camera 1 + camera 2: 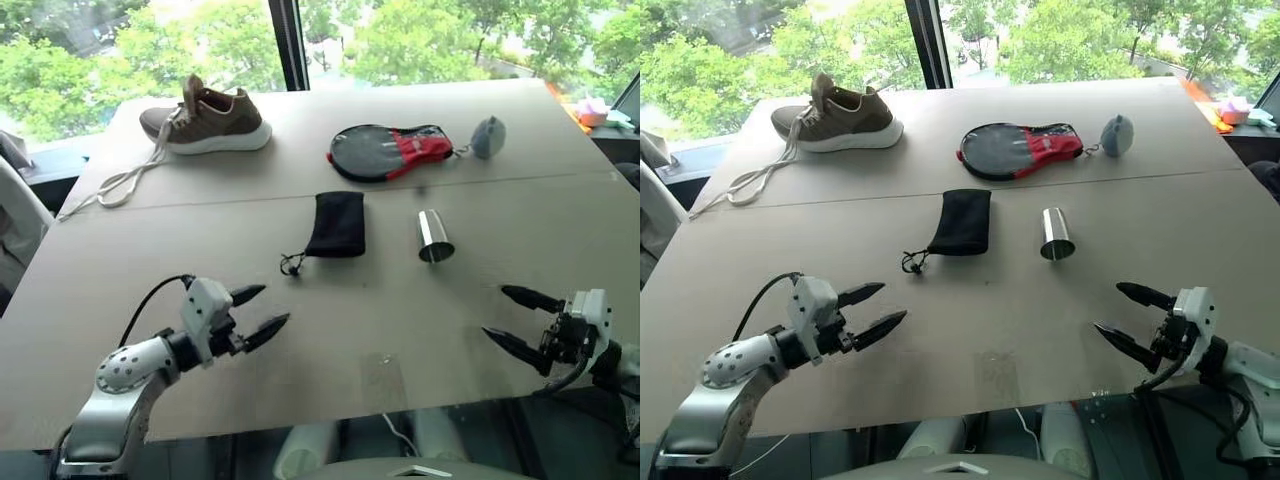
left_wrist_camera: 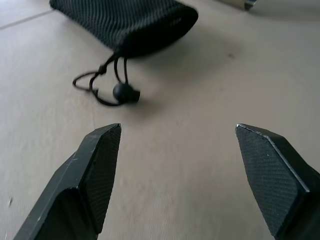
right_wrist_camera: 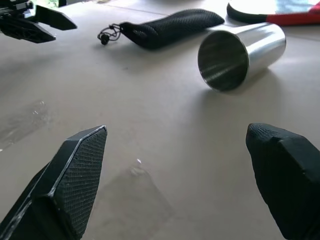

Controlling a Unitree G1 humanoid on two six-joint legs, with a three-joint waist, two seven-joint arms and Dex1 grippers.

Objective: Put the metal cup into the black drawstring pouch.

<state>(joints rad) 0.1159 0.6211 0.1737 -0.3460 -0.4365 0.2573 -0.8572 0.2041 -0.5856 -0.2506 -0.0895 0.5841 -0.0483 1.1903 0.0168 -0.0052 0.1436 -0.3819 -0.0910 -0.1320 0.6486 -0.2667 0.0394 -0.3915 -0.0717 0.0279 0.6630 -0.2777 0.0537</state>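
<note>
The black drawstring pouch [image 1: 336, 224] is taken as the reference point. It is laid flat on the counter [image 1: 300, 370], its cord end [image 1: 292, 264] turned toward the robot, with the cord and a small round toggle trailing loose on the surface.

The metal cup [image 1: 434, 236] is found lying on its side, to the right of the pouch and apart from it, with its open mouth turned toward the robot. It is not held and is not inside the pouch.

The left pincer [image 1: 260, 311] is seen nearer the robot than the pouch and to its left, above the counter. Its two black fingers are spread apart and nothing is gripped between them. In the left wrist view the pouch's cord end is framed beyond the fingertips [image 2: 102, 150], clear of them.

The right pincer [image 1: 515, 318] is seen nearer the robot than the pouch and well to its right, past the cup. Its fingers are likewise spread wide and empty.

Beyond the pouch, a black-and-red paddle-shaped case [image 1: 390, 151] is noted with a small grey rounded pouch [image 1: 488, 137] just beside its right end. A brown shoe [image 1: 205, 120] with loose laces is noted further back and to the left.
</note>
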